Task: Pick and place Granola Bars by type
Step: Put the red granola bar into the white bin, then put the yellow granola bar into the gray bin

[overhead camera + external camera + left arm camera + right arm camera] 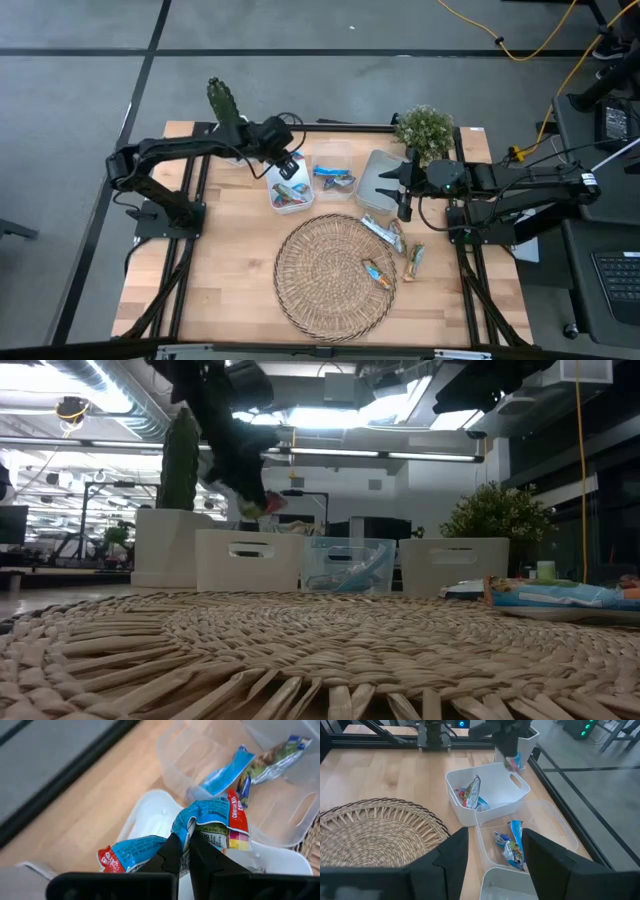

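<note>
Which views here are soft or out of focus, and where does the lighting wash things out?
Low view: the woven wicker mat blurs in the foreground, ceiling lights glare, and the arm is a dark silhouette. Left wrist view: the left gripper, shut on the blue-and-red wrapped bar, is soft up close. Right wrist view: the open right gripper is blurred; the white tub is sharp.

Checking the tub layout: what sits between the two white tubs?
The clear tub holding bars sits between the left white tub and the right white tub, seen in the high view.
</note>
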